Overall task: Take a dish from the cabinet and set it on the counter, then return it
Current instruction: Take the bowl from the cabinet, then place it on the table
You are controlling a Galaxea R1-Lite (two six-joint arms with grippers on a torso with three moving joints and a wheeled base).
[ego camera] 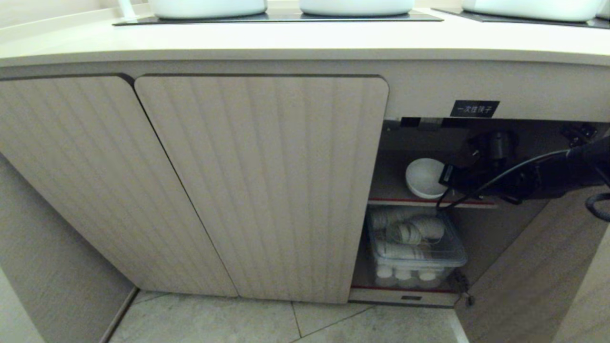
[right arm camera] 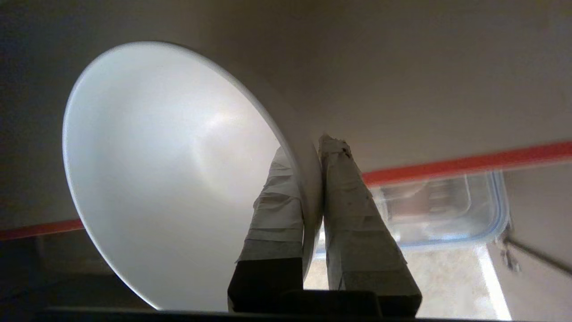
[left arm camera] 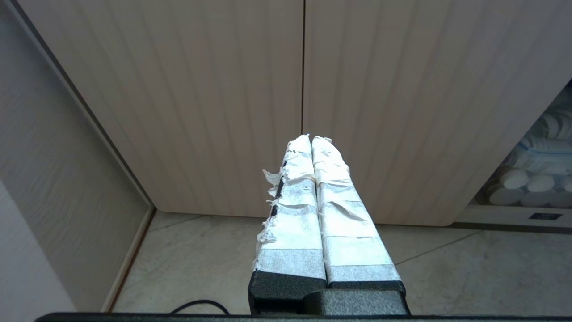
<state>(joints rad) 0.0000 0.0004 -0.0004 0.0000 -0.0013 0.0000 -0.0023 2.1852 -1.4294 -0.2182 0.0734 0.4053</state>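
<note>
Item: the dish [ego camera: 424,177], a small plain white bowl, was inside the cabinet [ego camera: 262,190], at the level of the upper red-edged shelf [ego camera: 429,202] in the open right-hand compartment, tipped on edge so that its hollow faced outward toward the head camera. In the right wrist view the dish [right arm camera: 178,174] filled much of the frame, its rim pinched between the two tape-wrapped fingers [right arm camera: 277,210] of the right gripper [right arm camera: 308,156], one finger inside the bowl and one against its outer wall. The right gripper [ego camera: 450,177] reached into the compartment from the right on a black arm, with a dark cable [ego camera: 505,178] looping along it. Whether the dish touched the shelf could not be told. Below it, on the lower shelf, sat a clear lidded plastic box [ego camera: 417,247] holding stacked white disposable cups [ego camera: 405,233] (lying on their sides, with more round white ends showing at the bottom). Above the opening was a small black label [ego camera: 474,108] with white characters. The two ribbed doors to the left were closed. Over the cabinet ran the counter [ego camera: 286,40], cream-white, carrying a black cooktop panel [ego camera: 281,18] and the bases of large white pots [ego camera: 207,7]. The left gripper [left arm camera: 311,139] hung low before the closed doors, above the tiled floor [left arm camera: 201,259], its taped fingers pressed together and holding nothing.
</note>
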